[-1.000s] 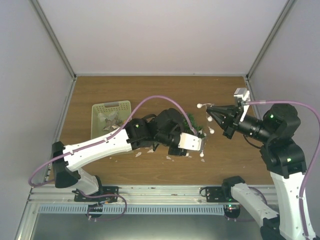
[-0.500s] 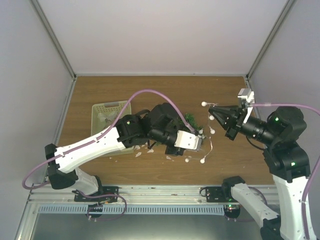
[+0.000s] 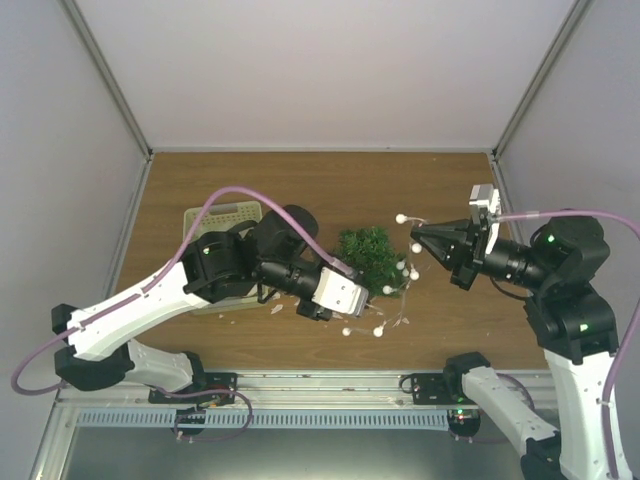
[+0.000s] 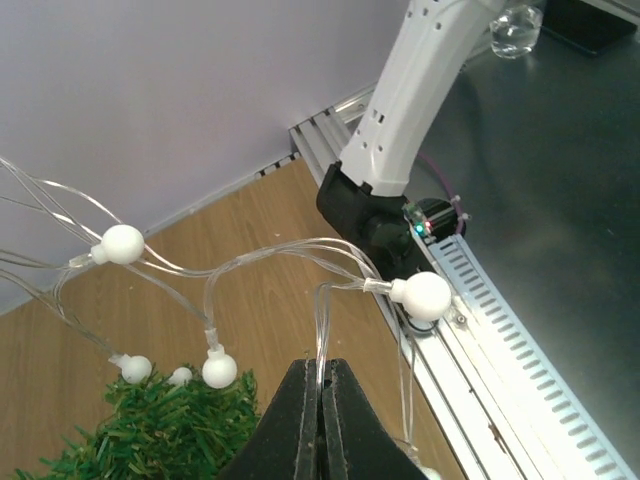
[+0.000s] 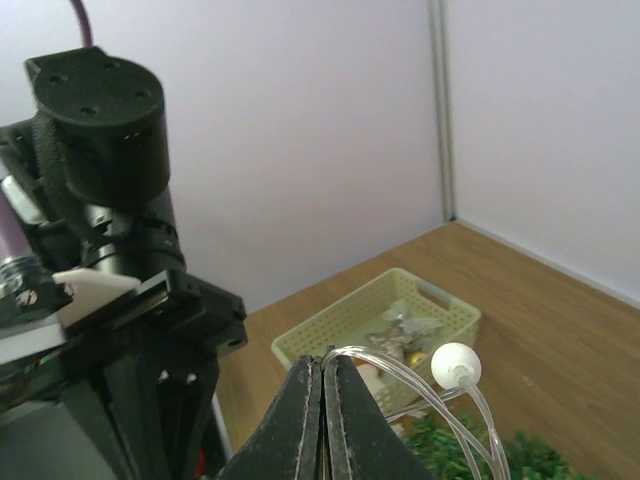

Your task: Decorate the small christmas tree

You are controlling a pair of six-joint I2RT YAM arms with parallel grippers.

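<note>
The small christmas tree [image 3: 367, 257] stands mid-table, bushy dark green; its needles also show in the left wrist view [image 4: 160, 430] and the right wrist view [image 5: 530, 455]. A clear light string with white bulbs [image 3: 398, 272] drapes over its right side. My left gripper [image 3: 352, 300] is just left of and in front of the tree, shut on the string's clear wire [image 4: 322, 330]. My right gripper [image 3: 416, 231] is right of the tree, shut on the wire [image 5: 400, 375] near a white bulb [image 5: 455, 365]. The tree's pot is hidden.
A pale green tray [image 3: 222, 225] of ornaments sits left of the tree, partly under my left arm; it shows in the right wrist view [image 5: 375, 320]. Small pale scraps [image 3: 277, 309] lie on the wood near the tray. The aluminium rail [image 3: 330, 388] runs along the near edge.
My left gripper has drawn back to the left with the wire, uncovering the tree. The string now hangs over the tree's right side. My right gripper stayed near its place, still holding the wire.
</note>
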